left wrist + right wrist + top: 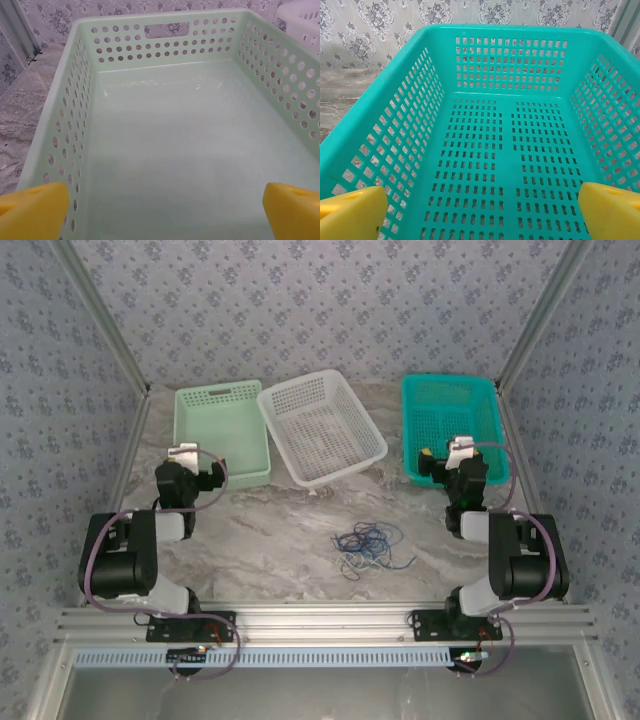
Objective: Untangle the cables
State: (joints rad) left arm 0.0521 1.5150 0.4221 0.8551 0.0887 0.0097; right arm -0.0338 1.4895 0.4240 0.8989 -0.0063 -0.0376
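The cables [367, 545] lie as a small tangle of thin blue, dark and pale wires on the marble table, front centre, between the two arms and touched by neither. My left gripper [212, 472] hangs at the near end of the pale green basket [222, 428], open, its yellow fingertips [32, 210] wide apart over the basket floor [180, 150]. At the near edge of the teal basket [452, 425] my right gripper [432, 465] is open too, yellow fingertips [612, 212] spread with nothing between them above the perforated bottom [510, 165].
A white mesh basket [322, 426] sits tilted between the green and teal ones at the back. Patterned walls and metal frame posts enclose the table. An aluminium rail [320, 625] runs along the front edge by the arm bases.
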